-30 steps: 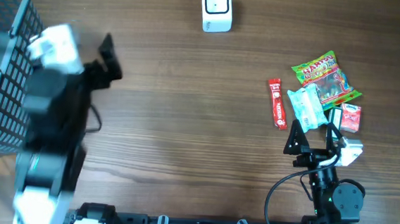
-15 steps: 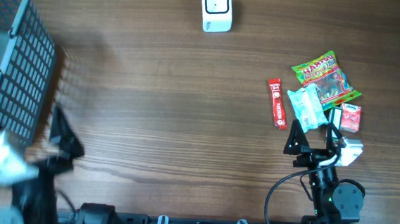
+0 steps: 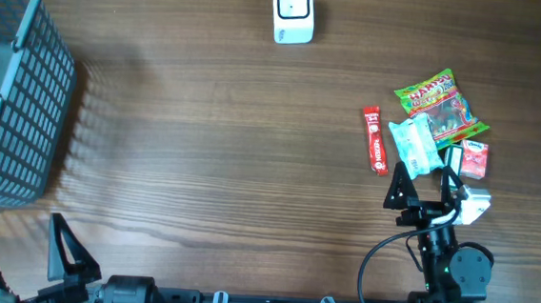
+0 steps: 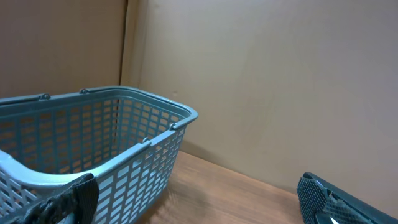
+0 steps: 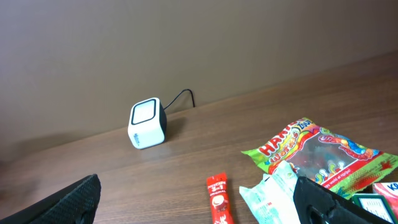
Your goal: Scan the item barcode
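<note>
At bottom-left edge, left gripper (image 3: pixel 14 232) half offscreen.

The right arm (image 3: pixel 453 265) is black, with a round joint (image 3: pixel 469 269) near its bottom. A thin black cable (image 3: pixel 370 259) loops beside it. A white part (image 3: pixel 477 206) sits by the right gripper (image 3: pixel 425 186). The left gripper (image 3: pixel 20 258) has black pointed fingers (image 3: pixel 61 247), shaped like triangles, with bumpy pads (image 4: pixel 323 199).

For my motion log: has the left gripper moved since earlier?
Yes. The left gripper has pulled back from beside the basket to the table's near edge.
</note>
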`<state>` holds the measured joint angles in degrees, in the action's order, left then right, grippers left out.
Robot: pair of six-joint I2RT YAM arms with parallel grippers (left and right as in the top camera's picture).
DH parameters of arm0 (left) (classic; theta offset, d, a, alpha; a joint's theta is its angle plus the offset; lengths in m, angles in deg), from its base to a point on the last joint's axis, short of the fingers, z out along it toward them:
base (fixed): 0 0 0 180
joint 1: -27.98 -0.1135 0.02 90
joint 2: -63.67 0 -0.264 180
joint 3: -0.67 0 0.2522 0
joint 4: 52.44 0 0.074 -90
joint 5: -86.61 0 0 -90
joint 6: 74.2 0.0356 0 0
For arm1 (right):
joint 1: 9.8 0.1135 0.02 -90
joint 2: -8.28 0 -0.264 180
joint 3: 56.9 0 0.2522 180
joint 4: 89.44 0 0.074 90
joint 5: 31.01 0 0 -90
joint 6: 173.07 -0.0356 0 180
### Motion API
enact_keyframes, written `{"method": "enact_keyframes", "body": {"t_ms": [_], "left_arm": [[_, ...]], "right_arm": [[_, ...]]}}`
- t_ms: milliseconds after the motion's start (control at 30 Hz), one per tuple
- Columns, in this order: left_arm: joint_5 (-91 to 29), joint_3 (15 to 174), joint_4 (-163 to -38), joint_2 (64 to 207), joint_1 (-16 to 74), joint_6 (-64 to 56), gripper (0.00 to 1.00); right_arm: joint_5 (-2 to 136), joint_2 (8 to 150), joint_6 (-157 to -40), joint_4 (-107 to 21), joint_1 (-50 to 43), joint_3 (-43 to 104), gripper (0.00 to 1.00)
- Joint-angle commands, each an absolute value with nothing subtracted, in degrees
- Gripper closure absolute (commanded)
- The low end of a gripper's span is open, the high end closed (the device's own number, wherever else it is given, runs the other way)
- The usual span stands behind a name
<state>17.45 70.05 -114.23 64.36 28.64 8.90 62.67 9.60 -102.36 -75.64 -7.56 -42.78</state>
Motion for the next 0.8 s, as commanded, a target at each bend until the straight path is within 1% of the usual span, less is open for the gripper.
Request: {"method": "enact_keyframes", "body": {"t_ms": [0, 333, 567, 767], "left_arm": [[13.26, 69.50, -114.50, 63.92, 27.29, 8.95, 0.00], [8.10, 69.50, -113.21, 63.92, 26.78, 8.95, 0.00], [1.21, 69.50, -98.23, 63.92, 26.78, 8.95, 0.00], [-3.79, 64.47, -80.25, 63.92, 26.78, 8.95, 0.00]], "right_arm": [[63.37, 9.73, -102.73, -75.82, -7.80, -42.85, 0.00], [63.37, 9.73, -102.75, -75.82, -7.80, -42.85, 0.00], [63.37, 9.73, -102.73, -75.82, -7.80, -42.85, 0.00], [63.37, 9.75, -102.75, -75.82, -7.80, -42.85, 0.00]]}}
